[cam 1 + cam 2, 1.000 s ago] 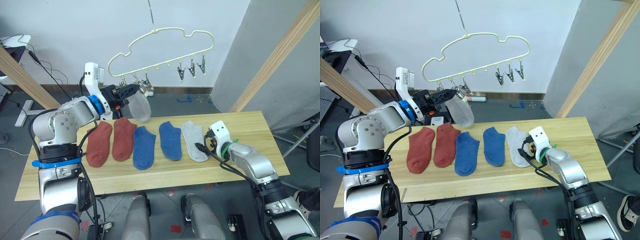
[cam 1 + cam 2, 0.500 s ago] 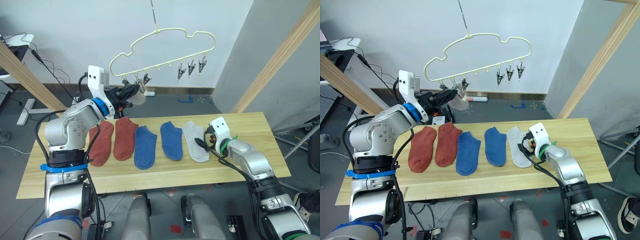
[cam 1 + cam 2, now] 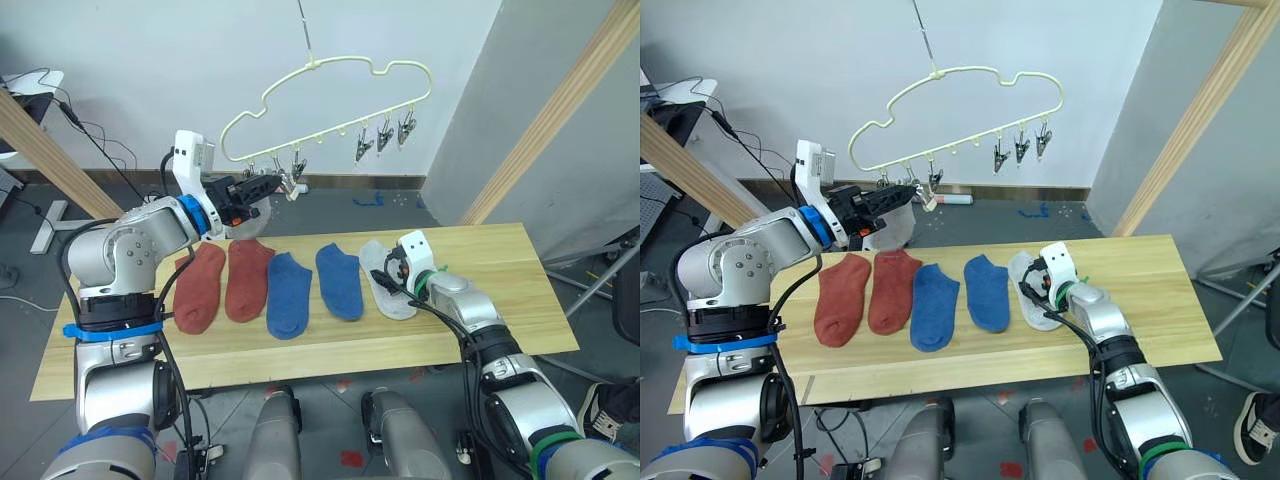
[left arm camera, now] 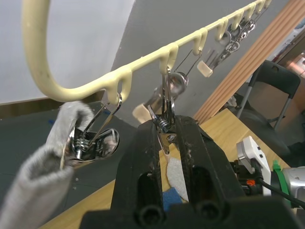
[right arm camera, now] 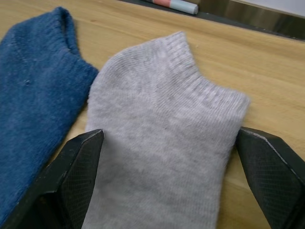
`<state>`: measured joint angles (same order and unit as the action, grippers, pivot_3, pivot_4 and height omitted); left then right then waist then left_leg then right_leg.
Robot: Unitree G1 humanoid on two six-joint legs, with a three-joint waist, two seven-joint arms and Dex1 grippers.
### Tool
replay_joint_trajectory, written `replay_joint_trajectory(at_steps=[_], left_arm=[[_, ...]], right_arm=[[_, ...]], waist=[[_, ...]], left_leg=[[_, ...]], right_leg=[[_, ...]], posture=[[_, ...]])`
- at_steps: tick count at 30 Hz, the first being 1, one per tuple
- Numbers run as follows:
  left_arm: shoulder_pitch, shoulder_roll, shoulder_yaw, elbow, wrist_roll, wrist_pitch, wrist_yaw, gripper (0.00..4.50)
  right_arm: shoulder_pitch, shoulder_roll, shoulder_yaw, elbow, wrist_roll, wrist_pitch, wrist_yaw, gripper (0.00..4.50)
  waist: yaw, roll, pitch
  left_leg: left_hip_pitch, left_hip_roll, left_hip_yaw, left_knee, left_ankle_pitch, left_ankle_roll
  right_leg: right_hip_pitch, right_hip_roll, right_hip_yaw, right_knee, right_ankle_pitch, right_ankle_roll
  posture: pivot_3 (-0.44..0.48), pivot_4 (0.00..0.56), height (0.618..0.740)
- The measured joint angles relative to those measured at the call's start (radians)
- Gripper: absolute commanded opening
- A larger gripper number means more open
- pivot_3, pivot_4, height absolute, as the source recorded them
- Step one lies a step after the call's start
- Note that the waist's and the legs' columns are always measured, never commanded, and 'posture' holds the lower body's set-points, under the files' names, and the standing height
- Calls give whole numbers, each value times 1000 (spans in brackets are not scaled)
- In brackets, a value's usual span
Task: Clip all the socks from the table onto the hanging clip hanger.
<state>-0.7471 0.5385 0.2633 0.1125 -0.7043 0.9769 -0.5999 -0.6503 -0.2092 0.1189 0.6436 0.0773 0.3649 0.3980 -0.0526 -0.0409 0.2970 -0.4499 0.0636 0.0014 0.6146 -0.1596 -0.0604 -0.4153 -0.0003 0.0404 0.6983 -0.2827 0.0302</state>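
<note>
On my left, the left tool is up at the clip hanger, its fingers pressed together on the second clip in the row. Just beside it the first clip already bites a grey sock, so I judge one sock is done and five remain. I read this step as squeezing that second clip open to take the next sock.

Moving right along the worktop, two rust-red socks, two blue socks and a second grey sock lie flat in a row. Each has its long axis running across the worktop's depth, cuff toward the far edge and toe toward me.

Furthest right, the right tool is spread wide, its fingers straddling the second grey sock on both sides near the cuff, not yet pinching. Next I would need to close on the cuff, lift it and carry it to the held clip.
</note>
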Motion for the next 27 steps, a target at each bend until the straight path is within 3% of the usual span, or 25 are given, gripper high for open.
replay_joint_trajectory(at_steps=[3, 6, 17, 22, 27], left_arm=[[6, 5, 7, -5, -1, 2, 1, 220], [15, 5, 10, -13, -1, 2, 1, 220], [28, 5, 14, -33, -5, 18, 10, 220], [29, 5, 19, -34, -8, 19, 10, 220], [25, 1, 47, -26, -54, 67, 12, 220]], right_arm=[[-4, 0, 8, 13, -23, -17, 9, 4500], [-10, 2, 28, 23, -43, -26, 41, 3936], [28, -8, 63, -11, -74, -31, 139, 143], [110, -45, 62, -126, -63, -8, 192, 9], [211, -97, 18, -423, 49, 196, 272, 9]], waist=[[2, 0, 0], [2, 0, 0], [2, 0, 0], [5, -1, 0], [10, 0, 0]], left_leg=[[0, 0, 0, 0, 0, 0], [1, 0, 0, 0, 0, 0], [11, 0, 1, -1, 0, 0], [12, 0, 1, -2, 0, 0], [11, 0, 1, -3, 0, 0]], right_leg=[[0, 0, 0, 0, 0, 0], [1, 0, 0, 0, 0, 0], [10, 0, 1, -1, -1, 1], [10, 0, 1, -1, -1, 1], [9, 0, 2, -1, -1, 1]], posture=[[-15, 270, 740], [-15, 269, 740], [-6, 273, 740], [-1, 274, 740], [-5, 274, 740]])
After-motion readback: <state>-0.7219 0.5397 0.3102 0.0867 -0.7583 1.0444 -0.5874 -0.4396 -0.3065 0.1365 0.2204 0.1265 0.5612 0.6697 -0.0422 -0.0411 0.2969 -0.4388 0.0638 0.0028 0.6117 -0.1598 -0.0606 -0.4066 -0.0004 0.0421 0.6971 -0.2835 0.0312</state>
